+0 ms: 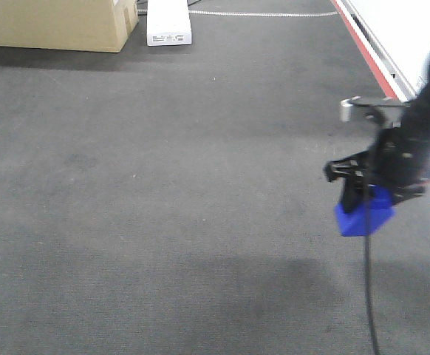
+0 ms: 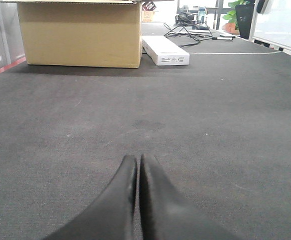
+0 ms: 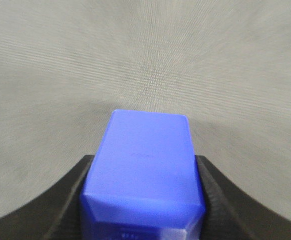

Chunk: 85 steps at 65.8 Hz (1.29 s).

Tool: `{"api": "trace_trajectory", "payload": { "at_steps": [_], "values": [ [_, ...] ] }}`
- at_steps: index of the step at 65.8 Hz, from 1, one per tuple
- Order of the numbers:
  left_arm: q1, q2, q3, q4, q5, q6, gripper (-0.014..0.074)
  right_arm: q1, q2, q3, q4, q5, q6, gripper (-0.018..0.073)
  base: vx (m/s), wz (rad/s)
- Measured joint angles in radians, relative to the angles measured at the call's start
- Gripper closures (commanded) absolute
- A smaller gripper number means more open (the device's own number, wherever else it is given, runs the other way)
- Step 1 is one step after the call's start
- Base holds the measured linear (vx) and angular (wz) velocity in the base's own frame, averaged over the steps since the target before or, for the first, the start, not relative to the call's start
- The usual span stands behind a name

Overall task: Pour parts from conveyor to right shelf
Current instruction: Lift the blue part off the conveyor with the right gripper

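Pinching anything, that right gripper (image 1: 363,201)?

Yes. In the right wrist view its black fingers (image 3: 68,205) are clamped on the two side faces of a bright-blue block (image 3: 143,165), low in the middle of the frame.

And seen from the front?

At the right edge, about mid-height, over the dark-grey conveyor (image 1: 163,185), with the red stripe (image 1: 366,55) running off toward the upper right. The block's base hangs well above the felt.

The left gripper (image 2: 137,195)?

Tips pressed together on nothing, bottom centre of its own view. Beyond it, a cardboard box (image 2: 80,35) sits at the upper left, with a white carton (image 2: 165,50) just beside it.

How would you expect the block to handle?

Light and rigid, I'd judge: moulded plastic that won't deform. Its smooth faces could slip against the pads, especially once it is tilted to pour.

So where should it be held?

Across the flat opposite sides, as now, well down the faces rather than at an edge.

The right shelf?

Not in any view.
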Motion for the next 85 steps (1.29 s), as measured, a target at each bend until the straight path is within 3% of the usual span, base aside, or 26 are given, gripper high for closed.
{"api": "trace_trajectory", "payload": {
  "at_steps": [15, 37, 59, 85],
  "values": [
    [0.000, 0.000, 0.000, 0.000, 0.000, 0.000, 0.0603, 0.000, -0.198, 0.194, -0.045, 0.015, 0.008, 0.0568, 0.00, 0.00],
    [0.000, 0.000, 0.000, 0.000, 0.000, 0.000, 0.0603, 0.000, -0.523, 0.348, -0.045, -0.002, 0.011, 0.0568, 0.00, 0.00],
    [0.000, 0.000, 0.000, 0.000, 0.000, 0.000, 0.0603, 0.000, -0.881, 0.584, -0.045, -0.240, 0.011, 0.0568, 0.00, 0.00],
    [0.000, 0.000, 0.000, 0.000, 0.000, 0.000, 0.0603, 0.000, -1.132, 0.897, -0.056, -0.516, -0.056, 0.0568, 0.00, 0.00]
  ]
}}
